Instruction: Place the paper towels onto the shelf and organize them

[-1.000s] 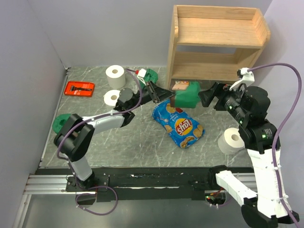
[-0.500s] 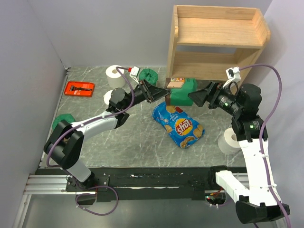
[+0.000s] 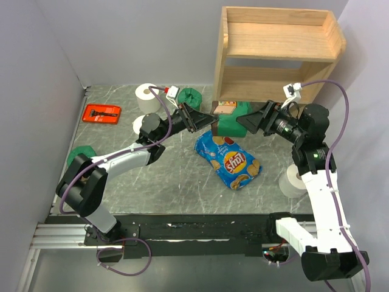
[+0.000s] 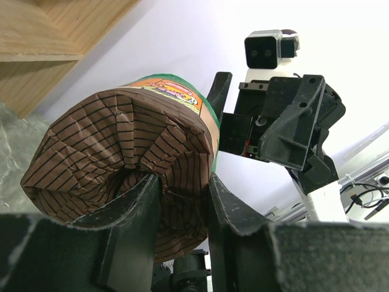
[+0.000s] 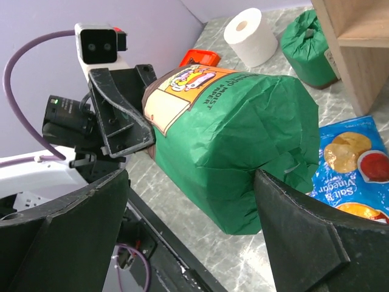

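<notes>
Bright even light, soft shadows, left wrist background blown out white, near foreground blurred

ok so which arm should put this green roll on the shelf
Right. The right gripper, open, straddles the green roll and sits nearest the shelf; the left gripper just pinches its brown end.

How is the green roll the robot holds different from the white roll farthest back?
The green-wrapped roll is covered in paper with a brown end; the white roll is bare, hollow core showing. The green-wrapped roll lies sideways, pinched by the left gripper; the white roll stands upright, untouched. Both are short cylinders.
</notes>
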